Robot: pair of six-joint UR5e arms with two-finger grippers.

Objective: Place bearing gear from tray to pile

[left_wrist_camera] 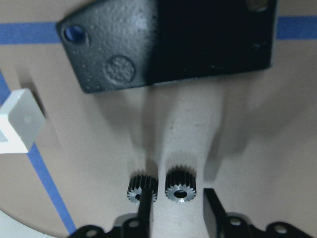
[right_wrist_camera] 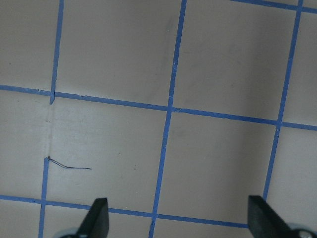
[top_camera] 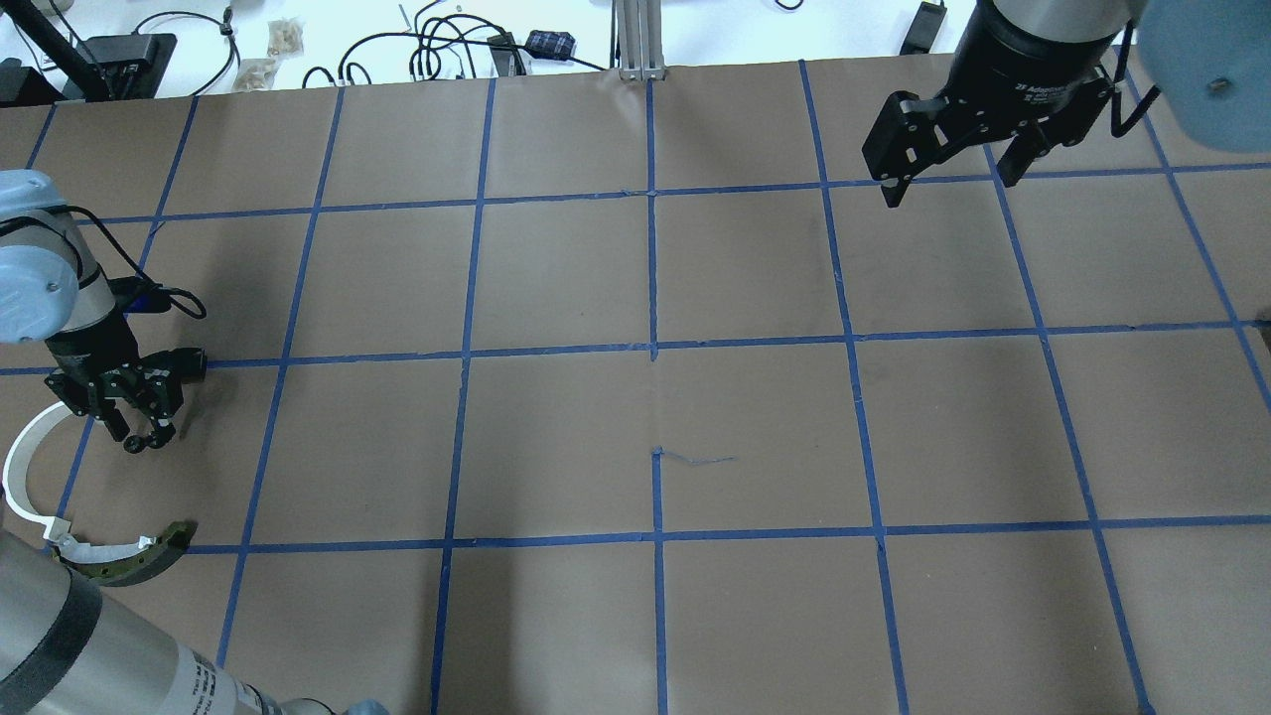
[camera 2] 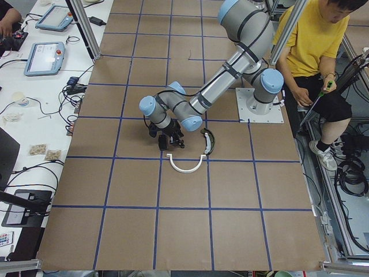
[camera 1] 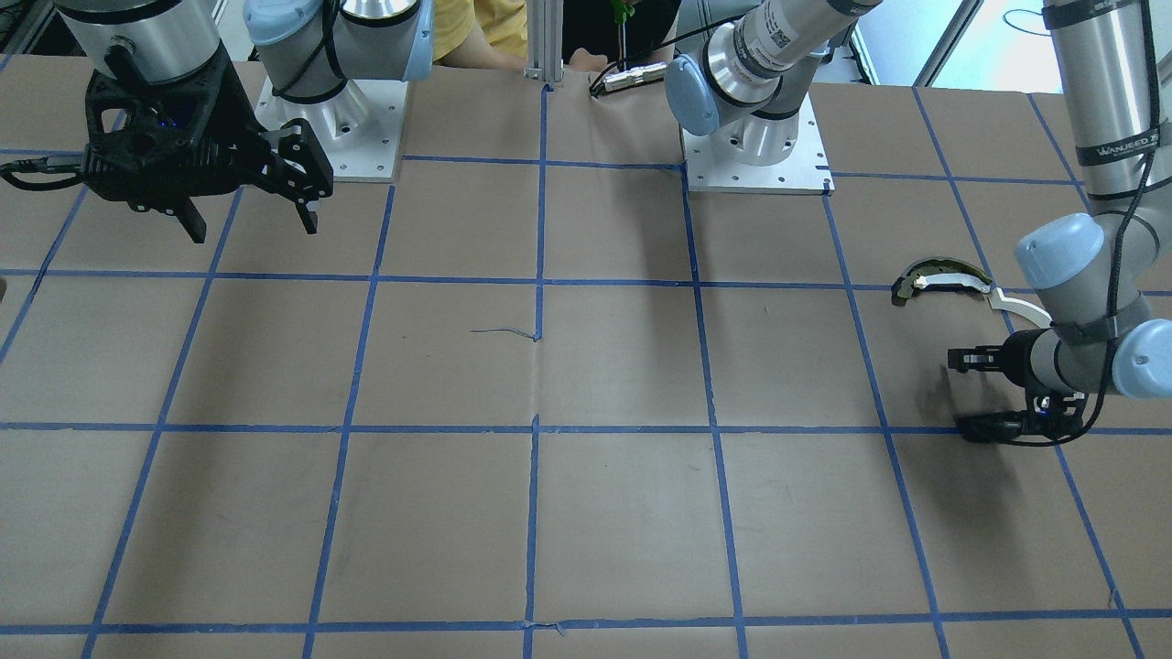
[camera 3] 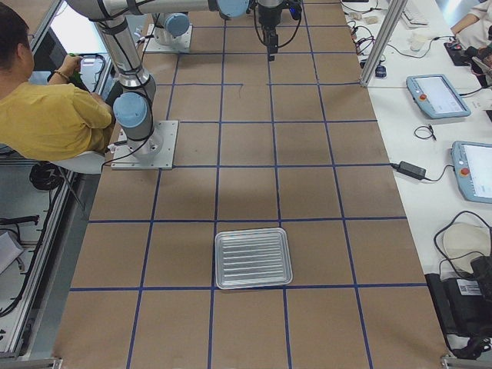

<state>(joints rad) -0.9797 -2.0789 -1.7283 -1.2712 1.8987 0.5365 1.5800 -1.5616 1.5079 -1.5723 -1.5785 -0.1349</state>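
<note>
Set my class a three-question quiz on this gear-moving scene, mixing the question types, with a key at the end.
1. How many gears lie on the table at the left gripper in the left wrist view?
2. True or false: the tray has parts in it.
3. The right gripper is: A) shut on a gear, B) open above the table, C) resting on the tray.

Key: 1) two; 2) false; 3) B.

Two small gears are counted, one white curved arc, one olive-edged curved piece, one black plate, one metal tray
</note>
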